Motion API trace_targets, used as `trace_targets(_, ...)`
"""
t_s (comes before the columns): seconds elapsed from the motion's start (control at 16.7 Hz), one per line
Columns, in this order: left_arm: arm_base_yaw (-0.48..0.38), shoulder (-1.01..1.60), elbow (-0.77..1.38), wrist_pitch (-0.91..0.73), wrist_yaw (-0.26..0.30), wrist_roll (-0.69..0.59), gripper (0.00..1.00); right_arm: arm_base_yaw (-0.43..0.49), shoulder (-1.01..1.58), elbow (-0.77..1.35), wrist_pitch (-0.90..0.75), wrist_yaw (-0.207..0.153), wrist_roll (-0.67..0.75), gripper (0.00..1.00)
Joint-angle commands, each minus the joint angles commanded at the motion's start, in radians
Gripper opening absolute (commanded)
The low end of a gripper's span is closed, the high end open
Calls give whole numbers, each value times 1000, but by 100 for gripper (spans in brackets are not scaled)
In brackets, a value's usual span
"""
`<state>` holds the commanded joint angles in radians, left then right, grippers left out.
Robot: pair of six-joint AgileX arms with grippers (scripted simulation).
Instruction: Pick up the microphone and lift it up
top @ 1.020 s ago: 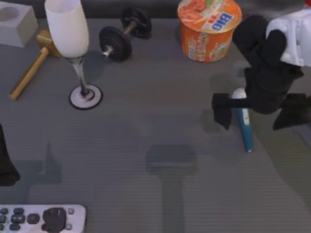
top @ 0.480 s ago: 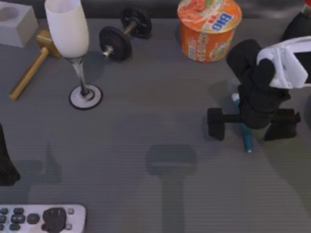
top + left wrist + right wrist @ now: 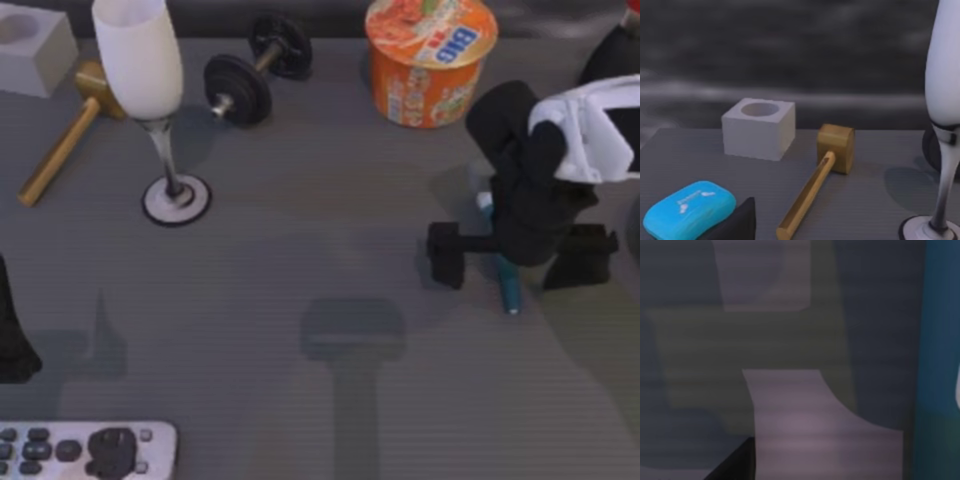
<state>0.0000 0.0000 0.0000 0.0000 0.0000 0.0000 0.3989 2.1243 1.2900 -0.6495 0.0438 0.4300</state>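
Right pincer (image 3: 518,255) spread wide, straddling microphone (image 3: 509,285) on table.

— What colours mark the table (image 3: 300,230)?
— Grey, finely ribbed. A teal-blue microphone (image 3: 510,285), gold mallet (image 3: 60,145), black dumbbell (image 3: 255,65), orange cup noodles (image 3: 430,60).
— And at the left wrist?
— A bright blue soap bar (image 3: 687,207), a pale grey block (image 3: 759,127).

Rendered simulation: cluttered grey table (image 3: 300,230), blank backdrop.

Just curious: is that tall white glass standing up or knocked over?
Standing upright. The top view shows the glass bowl above its stem and round foot, flat on the table.
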Motion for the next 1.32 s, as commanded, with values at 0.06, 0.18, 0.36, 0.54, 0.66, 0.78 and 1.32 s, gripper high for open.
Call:
trace_targets(0.06,0,0,0,0,0,0,100,0,0,0,0,0,0,47)
trace_targets(0.18,0,0,0,0,0,0,100,0,0,0,0,0,0,32)
trace_targets(0.36,0,0,0,0,0,0,100,0,0,0,0,0,0,10)
trace_targets(0.54,0,0,0,0,0,0,100,0,0,0,0,0,0,0)
trace_targets(0.66,0,0,0,0,0,0,100,0,0,0,0,0,0,0)
trace_targets(0.78,0,0,0,0,0,0,100,0,0,0,0,0,0,0)
trace_targets(1.32,0,0,0,0,0,0,100,5,-85,-10,127,-25,-54,0)
